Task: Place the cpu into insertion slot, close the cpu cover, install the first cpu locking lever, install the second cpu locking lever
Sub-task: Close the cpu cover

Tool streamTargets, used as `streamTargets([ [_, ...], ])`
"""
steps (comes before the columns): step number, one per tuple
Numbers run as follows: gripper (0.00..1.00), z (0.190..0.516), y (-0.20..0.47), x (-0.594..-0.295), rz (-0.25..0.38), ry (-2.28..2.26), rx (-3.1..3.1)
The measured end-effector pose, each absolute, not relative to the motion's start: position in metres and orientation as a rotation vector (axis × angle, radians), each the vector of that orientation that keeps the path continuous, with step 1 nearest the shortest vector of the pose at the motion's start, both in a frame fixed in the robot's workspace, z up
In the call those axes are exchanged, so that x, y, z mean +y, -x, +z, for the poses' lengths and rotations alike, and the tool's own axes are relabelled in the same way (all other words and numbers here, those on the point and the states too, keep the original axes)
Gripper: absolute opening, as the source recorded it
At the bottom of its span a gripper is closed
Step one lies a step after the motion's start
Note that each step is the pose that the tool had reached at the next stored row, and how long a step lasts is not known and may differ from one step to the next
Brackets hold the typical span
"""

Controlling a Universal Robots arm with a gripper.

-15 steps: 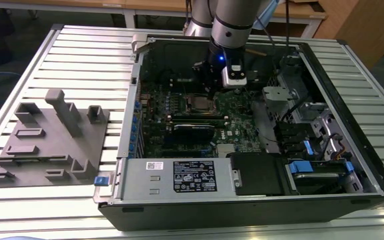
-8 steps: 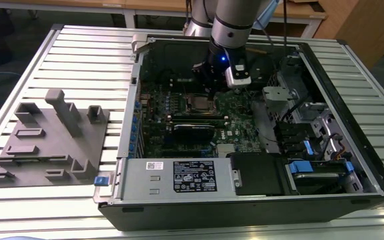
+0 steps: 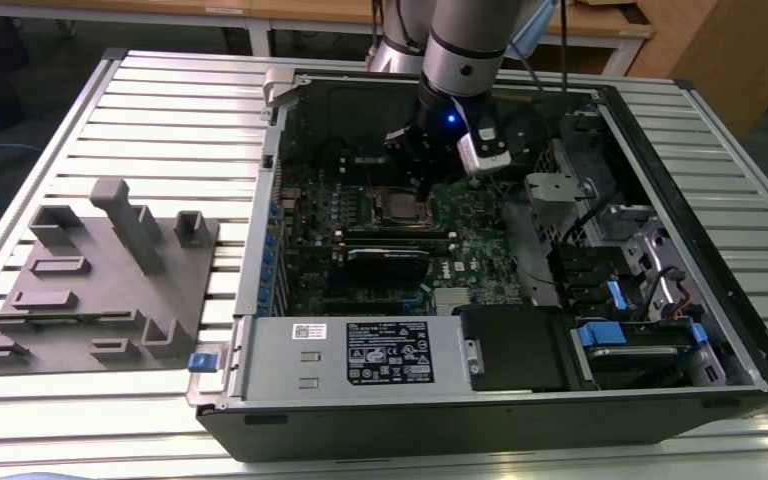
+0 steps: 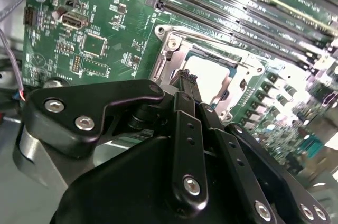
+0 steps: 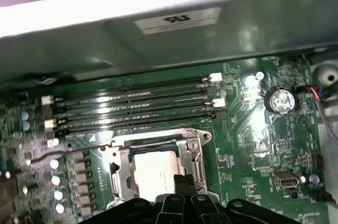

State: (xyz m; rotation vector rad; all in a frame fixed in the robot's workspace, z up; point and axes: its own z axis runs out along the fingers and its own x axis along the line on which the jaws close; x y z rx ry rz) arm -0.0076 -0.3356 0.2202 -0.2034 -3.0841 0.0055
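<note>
Slatted table (image 3: 157, 110), open computer case (image 3: 704, 330); chip (image 5: 150, 168) on green board (image 5: 253, 129), metal frame (image 5: 193, 145) around it; gripper (image 5: 182, 180) pressed together at frame's edge.

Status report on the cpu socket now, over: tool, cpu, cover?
Tool shut, tips low at the socket edge. Cpu lies in the slot, cpu cover flat over its rim. Nothing between tool and socket.

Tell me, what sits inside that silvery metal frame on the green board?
Inside the cpu cover, the cpu shows its pale metal top, lying flat. The gripper hides one edge of the chip, and whatever lies beneath the chip is covered.
</note>
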Motion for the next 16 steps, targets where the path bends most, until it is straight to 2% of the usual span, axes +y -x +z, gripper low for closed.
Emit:
streamTargets([
  [16,0.11,0.2181,0.0084,-0.3358,0.014,-0.09,-3.116],
])
